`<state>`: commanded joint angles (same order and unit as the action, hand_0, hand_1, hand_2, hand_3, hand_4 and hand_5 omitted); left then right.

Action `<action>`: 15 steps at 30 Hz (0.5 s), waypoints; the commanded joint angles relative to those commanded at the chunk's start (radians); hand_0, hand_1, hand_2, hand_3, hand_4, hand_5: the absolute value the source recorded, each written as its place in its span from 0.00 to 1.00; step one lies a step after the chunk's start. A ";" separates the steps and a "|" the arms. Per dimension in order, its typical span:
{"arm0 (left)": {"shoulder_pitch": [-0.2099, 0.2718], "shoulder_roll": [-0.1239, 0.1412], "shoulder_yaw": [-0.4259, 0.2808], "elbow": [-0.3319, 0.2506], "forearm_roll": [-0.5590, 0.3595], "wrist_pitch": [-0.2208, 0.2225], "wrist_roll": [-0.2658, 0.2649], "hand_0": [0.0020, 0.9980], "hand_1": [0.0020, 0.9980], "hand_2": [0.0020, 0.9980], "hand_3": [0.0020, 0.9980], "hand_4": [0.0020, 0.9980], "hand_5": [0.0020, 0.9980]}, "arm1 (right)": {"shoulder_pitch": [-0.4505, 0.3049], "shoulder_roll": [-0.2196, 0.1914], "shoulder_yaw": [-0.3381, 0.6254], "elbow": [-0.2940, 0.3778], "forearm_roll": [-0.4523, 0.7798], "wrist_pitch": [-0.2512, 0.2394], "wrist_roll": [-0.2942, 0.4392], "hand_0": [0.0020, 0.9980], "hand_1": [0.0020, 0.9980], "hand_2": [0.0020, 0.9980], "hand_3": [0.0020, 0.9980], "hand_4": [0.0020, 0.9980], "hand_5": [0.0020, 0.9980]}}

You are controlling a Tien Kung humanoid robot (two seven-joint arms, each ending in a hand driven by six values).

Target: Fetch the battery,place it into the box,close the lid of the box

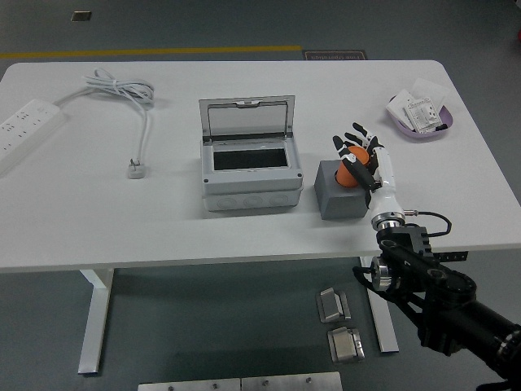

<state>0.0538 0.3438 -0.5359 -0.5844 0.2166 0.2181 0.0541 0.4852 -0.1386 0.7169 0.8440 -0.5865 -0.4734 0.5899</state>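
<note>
An orange battery [355, 165] is seen at the top of a grey block [340, 194], partly hidden by fingers. Just left of the block, a grey box [251, 189] is set mid-table, its clear lid [247, 117] raised upright at the back.

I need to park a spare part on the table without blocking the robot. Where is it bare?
Bare: the wide stretch between the power strip's plug and the open box, and the whole near edge left of it. Crowded: right of the box, where the right hand grips the orange battery over the grey block.
</note>
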 joint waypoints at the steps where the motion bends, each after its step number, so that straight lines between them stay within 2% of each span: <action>1: 0.000 0.000 0.000 0.000 0.000 0.000 0.000 0.66 0.72 0.63 0.68 0.38 0.00 | 0.000 0.000 0.000 0.000 -0.001 0.000 -0.001 0.74 0.75 0.76 0.82 0.79 0.34; 6: -0.001 0.000 0.000 0.000 -0.001 0.001 -0.001 0.66 0.72 0.63 0.68 0.38 0.00 | 0.000 0.001 0.000 0.001 -0.011 -0.005 -0.006 0.74 0.75 0.76 0.82 0.79 0.34; 7: -0.001 0.000 0.000 0.000 -0.001 0.001 -0.001 0.66 0.72 0.63 0.68 0.38 0.00 | 0.000 0.001 0.000 0.001 -0.012 -0.006 -0.007 0.68 0.70 0.71 0.78 0.67 0.20; 12: -0.002 0.000 0.001 0.000 -0.002 0.001 -0.002 0.66 0.72 0.63 0.68 0.38 0.00 | 0.001 0.001 0.001 0.003 -0.018 -0.007 -0.012 0.68 0.70 0.71 0.78 0.67 0.20; 13: -0.002 -0.001 0.000 0.000 -0.002 0.001 -0.001 0.66 0.72 0.63 0.68 0.38 0.00 | 0.001 0.001 0.001 0.003 -0.019 -0.007 -0.013 0.66 0.69 0.70 0.76 0.50 0.09; 15: -0.001 -0.001 0.000 0.000 -0.001 0.001 -0.001 0.66 0.72 0.63 0.68 0.38 0.00 | 0.001 0.001 0.001 0.004 -0.020 -0.006 -0.014 0.66 0.69 0.70 0.76 0.50 0.09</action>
<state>0.0524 0.3427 -0.5359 -0.5845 0.2153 0.2195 0.0529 0.4867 -0.1372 0.7175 0.8476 -0.6061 -0.4798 0.5758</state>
